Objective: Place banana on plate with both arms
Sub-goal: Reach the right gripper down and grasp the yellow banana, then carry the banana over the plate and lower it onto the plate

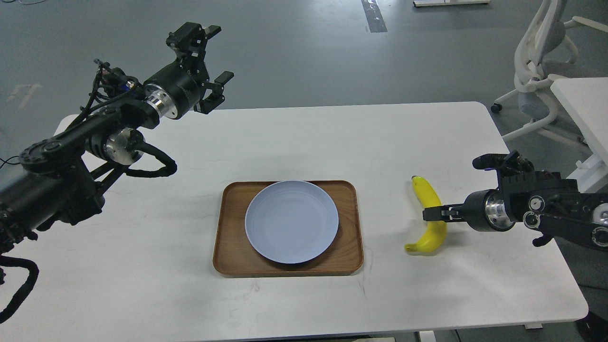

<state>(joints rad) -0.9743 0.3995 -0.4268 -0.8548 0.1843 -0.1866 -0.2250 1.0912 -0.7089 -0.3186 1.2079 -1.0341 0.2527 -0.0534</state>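
Note:
The yellow banana [435, 234] lies on the white table [142, 266], right of the tray, stem end pointing towards me. The pale blue plate [291, 221] sits empty on the brown wooden tray [229, 259]. My right gripper [433, 213] comes in from the right, low over the table, with its fingertips across the banana's middle. The fingers are seen edge-on, so I cannot tell them apart. My left gripper [216, 54] is open and empty, raised above the table's far left edge, far from the plate.
A white office chair [539, 71] and the corner of a second white table [582, 102] stand to the right, beyond my right arm. Grey floor lies behind the table's far edge.

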